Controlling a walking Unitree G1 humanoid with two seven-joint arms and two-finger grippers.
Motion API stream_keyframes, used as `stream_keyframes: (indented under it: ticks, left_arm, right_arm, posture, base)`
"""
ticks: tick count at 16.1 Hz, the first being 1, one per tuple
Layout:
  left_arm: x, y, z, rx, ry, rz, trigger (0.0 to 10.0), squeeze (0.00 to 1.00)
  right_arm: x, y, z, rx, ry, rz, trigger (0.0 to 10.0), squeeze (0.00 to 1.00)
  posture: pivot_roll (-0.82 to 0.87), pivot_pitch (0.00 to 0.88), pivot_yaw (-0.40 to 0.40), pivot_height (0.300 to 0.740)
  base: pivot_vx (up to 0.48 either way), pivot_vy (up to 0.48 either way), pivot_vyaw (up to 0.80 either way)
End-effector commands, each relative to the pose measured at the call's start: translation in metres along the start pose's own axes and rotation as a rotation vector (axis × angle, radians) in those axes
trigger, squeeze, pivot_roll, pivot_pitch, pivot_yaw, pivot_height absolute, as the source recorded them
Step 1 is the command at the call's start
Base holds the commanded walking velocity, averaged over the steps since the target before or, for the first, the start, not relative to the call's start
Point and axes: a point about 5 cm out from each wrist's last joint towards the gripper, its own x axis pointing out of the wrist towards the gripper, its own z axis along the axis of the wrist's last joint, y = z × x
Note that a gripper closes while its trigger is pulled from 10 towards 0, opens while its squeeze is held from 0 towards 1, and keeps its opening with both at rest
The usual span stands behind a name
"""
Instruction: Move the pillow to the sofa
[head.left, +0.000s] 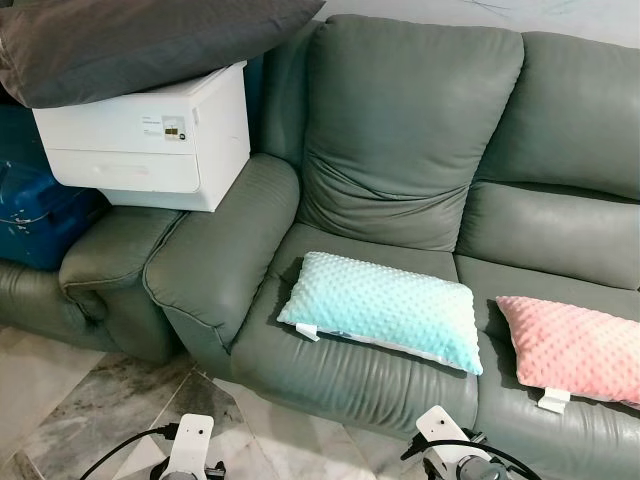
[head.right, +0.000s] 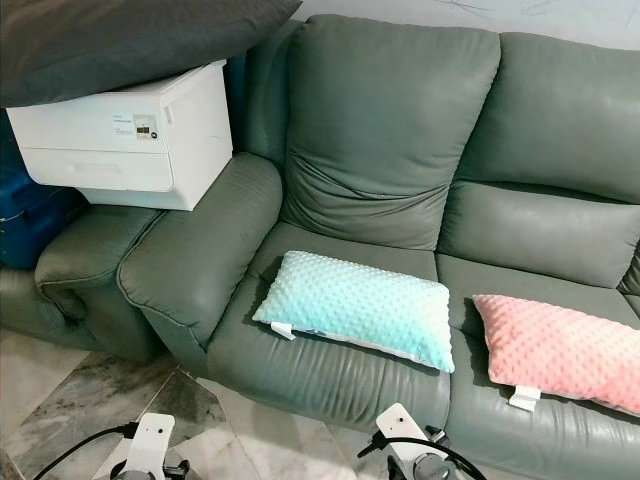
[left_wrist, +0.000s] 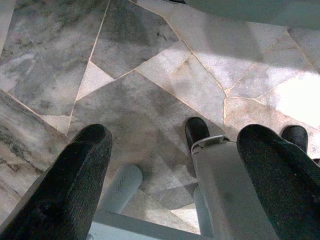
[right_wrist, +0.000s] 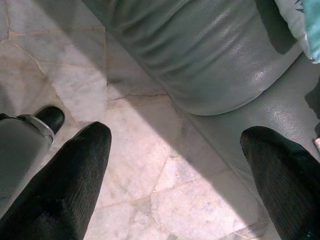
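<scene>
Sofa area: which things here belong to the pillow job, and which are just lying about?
Job:
- teal pillow, lying on the seat
- green sofa
- left pincer and right pincer, both open over the floor

Lying about:
- pink pillow
- white printer
- dark grey cushion
- blue case

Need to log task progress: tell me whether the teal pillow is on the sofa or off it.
On it. The teal pillow lies flat on the sofa seat cushion, beside a pink pillow.
</scene>
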Motion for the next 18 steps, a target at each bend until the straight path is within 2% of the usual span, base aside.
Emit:
stream_keyframes:
  ticks: [1, 8, 18]
  left_arm:
    - [-0.0001, 0.0019, -0.0022, -0.001, 0.010, 0.004, 10.0, 0.00]
    - [-0.0002, 0.0026, -0.0025, -0.007, 0.010, 0.002, 10.0, 0.00]
    - [-0.0002, 0.0038, -0.0025, -0.004, 0.010, 0.002, 10.0, 0.00]
  right_arm:
    - [0.0002, -0.0012, 0.0017, -0.005, -0.002, 0.000, 10.0, 0.00]
    - [-0.0008, -0.0023, -0.0049, -0.004, 0.011, -0.001, 10.0, 0.00]
    - [0.0000, -0.0005, -0.0006, -0.006, 0.005, 0.004, 10.0, 0.00]
  posture:
    - [-0.10, 0.000, -0.036, 0.740]
    - [-0.10, 0.000, -0.035, 0.740]
    - [-0.11, 0.000, -0.034, 0.740]
  base:
    - [0.000, -0.292, 0.00]
    - [0.000, -0.374, 0.00]
    - [0.000, -0.386, 0.00]
